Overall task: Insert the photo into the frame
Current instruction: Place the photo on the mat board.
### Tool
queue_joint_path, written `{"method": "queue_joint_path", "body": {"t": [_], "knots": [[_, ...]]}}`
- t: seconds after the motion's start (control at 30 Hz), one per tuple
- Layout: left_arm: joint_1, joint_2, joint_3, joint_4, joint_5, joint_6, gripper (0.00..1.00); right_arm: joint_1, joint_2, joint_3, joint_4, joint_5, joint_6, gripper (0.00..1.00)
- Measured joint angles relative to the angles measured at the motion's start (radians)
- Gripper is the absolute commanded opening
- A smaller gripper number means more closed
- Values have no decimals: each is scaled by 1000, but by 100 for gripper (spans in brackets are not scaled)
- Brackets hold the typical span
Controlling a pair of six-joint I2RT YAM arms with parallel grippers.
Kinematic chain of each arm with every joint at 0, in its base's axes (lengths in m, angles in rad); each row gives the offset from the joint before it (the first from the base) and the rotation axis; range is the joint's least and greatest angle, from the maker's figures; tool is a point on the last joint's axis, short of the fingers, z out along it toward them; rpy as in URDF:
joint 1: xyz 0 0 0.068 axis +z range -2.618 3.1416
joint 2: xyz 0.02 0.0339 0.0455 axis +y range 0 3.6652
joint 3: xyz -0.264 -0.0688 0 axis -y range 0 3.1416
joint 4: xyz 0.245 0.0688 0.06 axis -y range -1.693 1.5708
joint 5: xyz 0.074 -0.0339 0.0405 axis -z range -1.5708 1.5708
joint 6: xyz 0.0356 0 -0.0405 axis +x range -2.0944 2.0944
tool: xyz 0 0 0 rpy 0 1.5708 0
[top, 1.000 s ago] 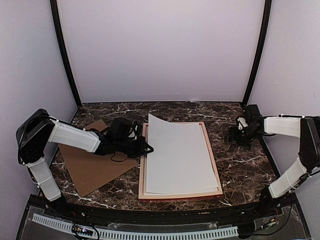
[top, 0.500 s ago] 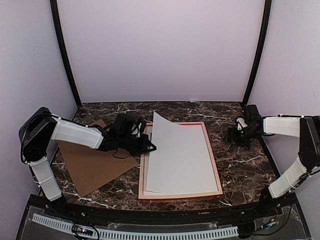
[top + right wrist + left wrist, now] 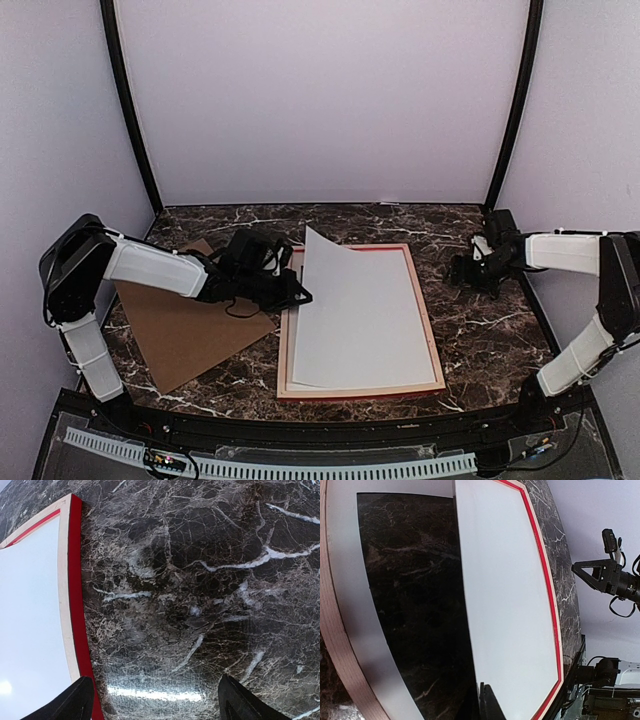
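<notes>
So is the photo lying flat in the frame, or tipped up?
Tipped up: the photo has its left edge raised off the frame at the left claw, while its right edge lies down by the right rail.

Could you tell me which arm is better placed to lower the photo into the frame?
Left. The left gripper sits at the raised left edge of the photo, over the left rail of the frame. The right gripper hangs open above bare table beyond the right rail, touching nothing.

The photo (image 3: 360, 310) has tilted higher along its left edge, shifting right with the left gripper (image 3: 303, 296) and uncovering the frame (image 3: 360, 390) there.
</notes>
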Motion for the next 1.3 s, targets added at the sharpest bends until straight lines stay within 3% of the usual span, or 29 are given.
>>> {"method": "queue_joint_path", "body": {"t": [0.3,0.57,0.77,1.03,1.3], "knots": [[0,0,0,-20,-2,2,18,18,0,0,1,5,1,91],[0,-5,0,-50,-21,13,49,37,0,0,3,9,1,92],[0,-38,0,-93,-66,31,59,59,-1,2,4,12,2,95],[0,-117,0,-175,-157,79,69,111,-14,15,3,17,12,99],[20,-219,0,-335,-325,178,90,262,-15,95,2,32,41,99]]}}
